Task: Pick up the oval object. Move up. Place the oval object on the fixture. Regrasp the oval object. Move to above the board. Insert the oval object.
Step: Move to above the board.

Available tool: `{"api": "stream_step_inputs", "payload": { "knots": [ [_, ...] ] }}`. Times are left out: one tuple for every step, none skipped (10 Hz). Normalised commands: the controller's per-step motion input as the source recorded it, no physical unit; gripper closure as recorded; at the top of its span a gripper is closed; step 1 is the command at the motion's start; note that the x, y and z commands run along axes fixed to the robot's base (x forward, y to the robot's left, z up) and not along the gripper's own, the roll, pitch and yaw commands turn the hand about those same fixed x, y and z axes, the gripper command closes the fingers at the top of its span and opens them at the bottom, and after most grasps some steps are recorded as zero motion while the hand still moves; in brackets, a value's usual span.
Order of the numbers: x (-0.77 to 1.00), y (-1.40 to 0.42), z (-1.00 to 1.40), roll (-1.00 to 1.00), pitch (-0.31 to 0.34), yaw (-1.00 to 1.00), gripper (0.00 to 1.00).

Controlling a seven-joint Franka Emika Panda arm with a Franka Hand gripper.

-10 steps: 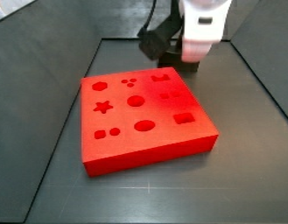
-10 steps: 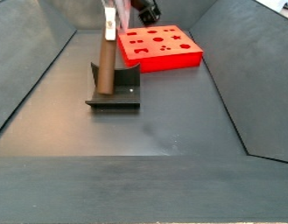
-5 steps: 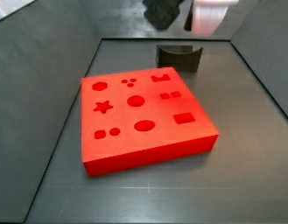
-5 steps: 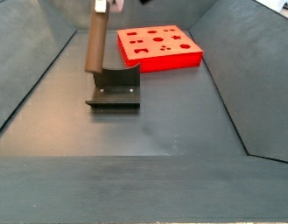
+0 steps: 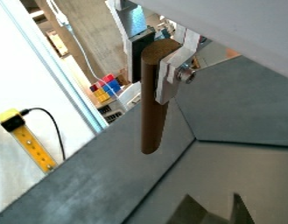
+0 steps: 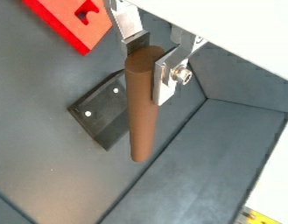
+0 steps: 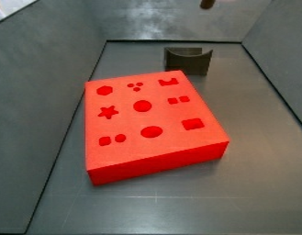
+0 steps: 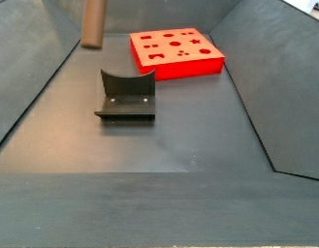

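My gripper (image 5: 150,52) is shut on the oval object (image 5: 152,105), a long brown rod that hangs down from the silver fingers (image 5: 170,72). It shows the same way in a wrist view, with the gripper (image 6: 144,54) on the rod (image 6: 139,118) well above the dark fixture (image 6: 105,112). In both side views the gripper is out of frame; only the rod's lower end shows at the top edge (image 7: 209,4) (image 8: 92,24). The fixture (image 7: 189,59) (image 8: 127,95) stands bare. The red board (image 7: 153,163) (image 8: 188,68) lies beside it.
Grey sloping walls (image 8: 46,87) enclose the dark floor (image 8: 188,136). A corner of the board shows in a wrist view (image 6: 66,26). Beyond the wall, a yellow device with a cable (image 5: 24,131) and coloured boxes (image 5: 108,87) stand outside the bin.
The gripper has risen with the oval object. The rod's lower end left the fixture's notch, and the gripper has gone out of the top of both side views.
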Motion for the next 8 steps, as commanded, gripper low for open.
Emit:
{"api": "stream_step_inputs", "payload": {
  "knots": [
    [0.05, -0.03, 0.71, -0.04, 0.134, 0.12, 1.0],
    [0.03, -0.02, 0.55, -0.05, 0.115, 0.12, 1.0],
    [0.02, -0.02, 0.4, -0.06, 0.105, 0.11, 1.0],
    [0.01, -0.02, 0.19, -0.06, 0.091, 0.1, 1.0],
    [-0.83, -1.0, 0.23, -0.5, 0.071, 1.0, 1.0],
    [-0.82, -1.0, 0.22, -0.5, 0.065, 1.0, 1.0],
    [-0.82, -1.0, 0.24, -0.49, 0.024, 1.0, 1.0],
    [-0.82, -1.0, 0.23, -0.48, -0.011, 1.0, 1.0]
  ]
}}
